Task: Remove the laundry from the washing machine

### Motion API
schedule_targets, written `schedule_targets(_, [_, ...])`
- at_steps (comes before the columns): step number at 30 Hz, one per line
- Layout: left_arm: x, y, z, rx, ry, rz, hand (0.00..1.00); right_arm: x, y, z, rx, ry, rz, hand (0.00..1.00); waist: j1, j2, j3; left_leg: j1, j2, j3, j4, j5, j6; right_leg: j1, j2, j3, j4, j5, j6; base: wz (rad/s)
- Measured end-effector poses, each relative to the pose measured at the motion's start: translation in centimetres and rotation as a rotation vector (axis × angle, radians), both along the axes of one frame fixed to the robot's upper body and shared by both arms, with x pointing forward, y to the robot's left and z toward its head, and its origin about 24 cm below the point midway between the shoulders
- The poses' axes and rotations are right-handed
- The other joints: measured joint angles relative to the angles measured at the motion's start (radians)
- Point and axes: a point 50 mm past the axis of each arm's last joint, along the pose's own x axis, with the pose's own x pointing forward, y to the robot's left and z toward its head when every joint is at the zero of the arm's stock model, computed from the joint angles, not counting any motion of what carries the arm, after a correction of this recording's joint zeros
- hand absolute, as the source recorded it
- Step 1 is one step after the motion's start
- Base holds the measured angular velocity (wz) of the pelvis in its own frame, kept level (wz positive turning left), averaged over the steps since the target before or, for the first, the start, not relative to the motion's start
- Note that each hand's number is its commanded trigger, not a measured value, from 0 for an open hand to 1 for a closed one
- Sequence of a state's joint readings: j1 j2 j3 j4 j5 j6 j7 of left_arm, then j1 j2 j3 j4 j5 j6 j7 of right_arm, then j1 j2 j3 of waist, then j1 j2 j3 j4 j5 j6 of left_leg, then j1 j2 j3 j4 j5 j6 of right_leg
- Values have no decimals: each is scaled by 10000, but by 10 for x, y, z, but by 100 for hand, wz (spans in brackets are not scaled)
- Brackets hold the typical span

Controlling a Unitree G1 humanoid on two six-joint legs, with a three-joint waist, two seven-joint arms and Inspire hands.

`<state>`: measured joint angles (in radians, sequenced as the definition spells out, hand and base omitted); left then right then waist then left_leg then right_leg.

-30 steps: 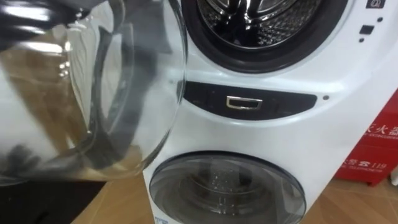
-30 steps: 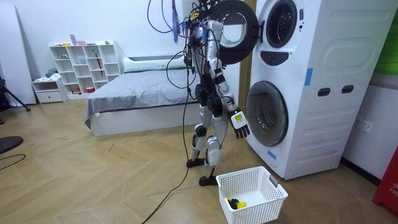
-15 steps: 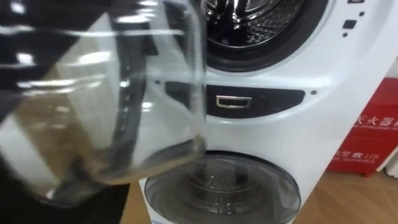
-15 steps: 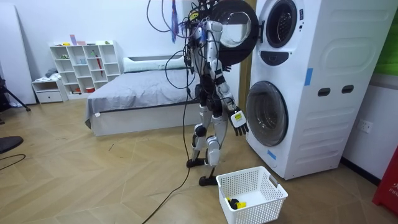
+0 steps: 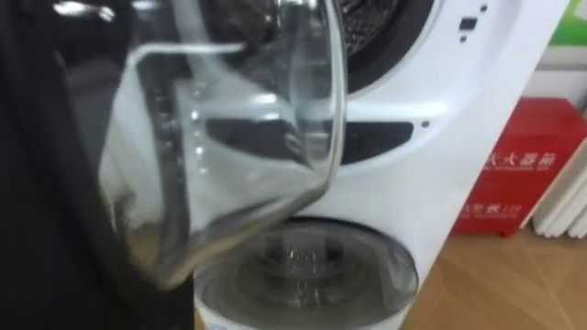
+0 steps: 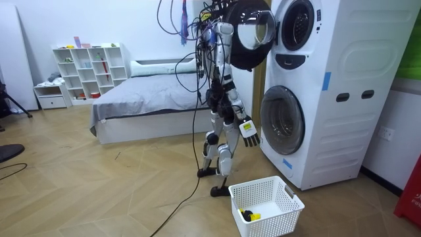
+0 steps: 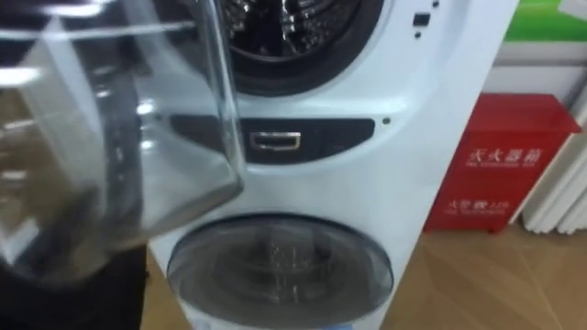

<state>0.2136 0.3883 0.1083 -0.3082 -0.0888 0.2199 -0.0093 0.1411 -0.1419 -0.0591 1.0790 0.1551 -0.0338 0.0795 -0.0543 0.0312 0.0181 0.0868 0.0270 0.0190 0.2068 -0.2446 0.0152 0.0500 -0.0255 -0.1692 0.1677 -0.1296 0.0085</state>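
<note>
The upper washing machine's round glass door (image 5: pixel 238 137) hangs open on my left, close to my head, and overlaps the left of the drum mouth (image 5: pixel 376 27). Inside the drum (image 7: pixel 284 27) I see bare ribbed metal. In the room view I stand facing the stacked machines (image 6: pixel 329 92). My left arm is raised to the open door (image 6: pixel 253 29), with the left hand (image 6: pixel 225 28) at its edge and its grip hidden. My right hand (image 6: pixel 247 128) hangs low beside my thigh with relaxed fingers, holding nothing.
Below the dark control strip (image 7: pixel 275 139) is the lower machine's shut door (image 5: pixel 303 275). A red box (image 5: pixel 518 174) stands right of the machines. A white laundry basket (image 6: pixel 263 197) holding a small yellow thing (image 6: pixel 253 215) sits on the floor by my feet. A bed (image 6: pixel 145 105) lies behind me.
The glass door has swung right, towards the drum mouth, and now covers more of it. My view has turned somewhat right. The right hand has drifted back a little towards my legs.
</note>
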Motion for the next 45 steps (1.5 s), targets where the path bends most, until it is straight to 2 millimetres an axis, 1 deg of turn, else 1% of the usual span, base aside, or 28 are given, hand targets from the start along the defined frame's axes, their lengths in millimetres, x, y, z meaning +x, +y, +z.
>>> schedule_targets(2, [0,-1,-1,163,8,69,0,5,5,-2,200,47,81,0,-210,47,-17,-41,-12,-69,5,32,-9,-4,-6,4,-19,5,1,10])
schedule_targets(5, [4,-3,2,722,-51,-105,0,9,6,-2,206,-48,125,0,-546,91,-7,-86,-37,-141,-5,85,-1,-5,-36,-31,-45,44,5,8])
schedule_targets(8, [16,-15,10,1367,-250,-863,0,6,5,-2,175,-31,93,0,-685,118,4,-147,-44,-125,-9,97,16,-28,-33,-19,-160,134,18,-1])
schedule_targets(10, [19,-17,11,1084,-252,-833,0,7,4,-1,189,-76,101,0,-783,151,3,-206,-49,-45,-8,104,28,-96,-38,54,-149,146,36,-7])
schedule_targets(12, [22,-20,14,514,-419,-878,0,7,4,-1,281,-104,114,0,-783,163,3,-241,-59,-18,-1,112,43,-167,-48,81,-149,154,48,-3])
schedule_targets(16, [27,-17,22,-331,-727,-830,0,8,3,-1,399,-151,118,0,-779,218,-1,-313,-58,89,36,113,45,-299,-30,303,-136,155,53,-6])
schedule_targets(22, [34,-23,24,-554,-682,-690,0,7,2,-1,486,-125,9,0,-789,276,0,-389,-44,109,140,116,42,-319,-32,300,-145,155,50,0])
schedule_targets(27, [40,-32,25,-402,-569,-691,0,11,4,-1,523,-70,215,0,-793,266,-5,-403,-53,104,160,115,43,-321,-40,311,-144,178,55,0])
schedule_targets(30, [43,-38,25,-806,-553,-570,0,14,5,-2,589,122,246,0,-795,262,-8,-414,-67,113,146,121,54,-423,-56,327,-125,191,67,0])
schedule_targets(34, [43,-39,24,-983,-602,-354,0,14,6,-2,608,275,325,0,-796,259,-9,-432,-67,187,129,125,61,-481,-49,425,-112,215,71,-5])
schedule_targets(40, [43,-44,23,-1381,-724,-131,0,15,6,-2,612,264,405,0,-809,241,-20,-436,-76,216,81,139,83,-485,-54,446,-128,249,83,0])
schedule_targets(42, [43,-47,22,-1579,-761,-26,0,17,6,-2,571,280,578,0,-815,219,-33,-430,-81,222,82,151,95,-446,-64,453,-92,255,84,0])
schedule_targets(45, [43,-51,20,-1972,-828,216,0,16,7,-2,583,308,636,0,-809,129,-17,-357,-84,362,70,180,123,-480,-80,627,28,252,89,-9])
